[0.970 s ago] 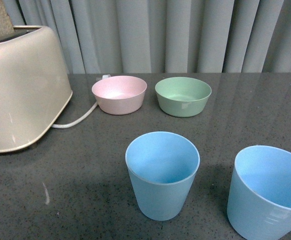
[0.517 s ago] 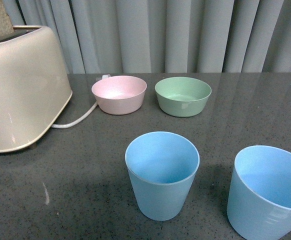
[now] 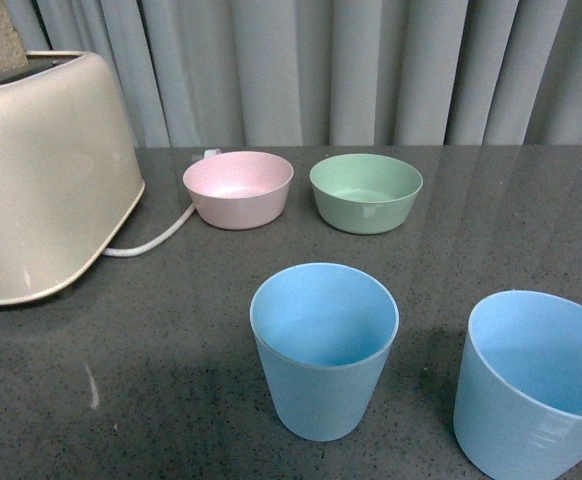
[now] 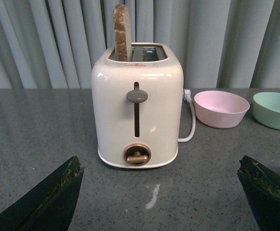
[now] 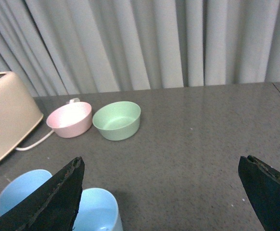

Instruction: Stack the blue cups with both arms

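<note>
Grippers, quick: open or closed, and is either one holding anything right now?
Left gripper: open, holding nothing.
Right gripper: open, holding nothing.

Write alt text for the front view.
A blue cup stands upright on a dark table, a second blue cup apart to its right. Behind sit a pink bowl, a green bowl and a cream toaster.

Left tool (image 4: 159, 163): two fingers (image 4: 48, 202), matte black, wedge-shaped, narrowing to blunt tips; inner edges rough and chipped, with pale greenish flecks.
Right tool (image 5: 161, 161): two fingers (image 5: 267, 187), the same matte black wedges; tip edges worn and ragged.
</note>
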`<state>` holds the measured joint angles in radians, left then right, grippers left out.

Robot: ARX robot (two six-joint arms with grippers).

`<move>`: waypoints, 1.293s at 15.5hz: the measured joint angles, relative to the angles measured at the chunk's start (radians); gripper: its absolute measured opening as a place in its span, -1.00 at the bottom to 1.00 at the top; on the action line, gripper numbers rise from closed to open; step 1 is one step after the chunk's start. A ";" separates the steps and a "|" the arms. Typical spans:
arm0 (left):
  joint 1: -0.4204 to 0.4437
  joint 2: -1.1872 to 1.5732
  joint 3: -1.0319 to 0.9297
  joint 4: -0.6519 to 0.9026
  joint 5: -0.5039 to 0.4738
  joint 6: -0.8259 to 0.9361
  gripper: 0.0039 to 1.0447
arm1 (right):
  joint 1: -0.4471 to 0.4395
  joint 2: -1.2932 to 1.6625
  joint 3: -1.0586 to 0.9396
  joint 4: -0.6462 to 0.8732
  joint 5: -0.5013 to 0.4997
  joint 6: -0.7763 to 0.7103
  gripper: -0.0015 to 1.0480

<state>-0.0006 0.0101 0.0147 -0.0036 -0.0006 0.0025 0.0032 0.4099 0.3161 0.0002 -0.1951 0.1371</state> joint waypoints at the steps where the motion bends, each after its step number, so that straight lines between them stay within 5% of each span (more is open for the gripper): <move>1: 0.000 0.000 0.000 0.000 0.000 0.000 0.88 | 0.028 0.058 0.053 0.006 0.002 -0.006 0.87; 8: 0.000 0.000 0.000 0.000 0.000 0.000 0.88 | 0.293 0.541 0.339 -0.105 0.133 -0.034 0.87; 20: 0.000 0.000 0.000 0.000 0.000 0.000 0.88 | 0.306 0.884 0.311 -0.087 0.264 -0.014 0.87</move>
<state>-0.0006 0.0101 0.0147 -0.0040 -0.0006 0.0025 0.3088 1.2938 0.6270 -0.0872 0.0689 0.1226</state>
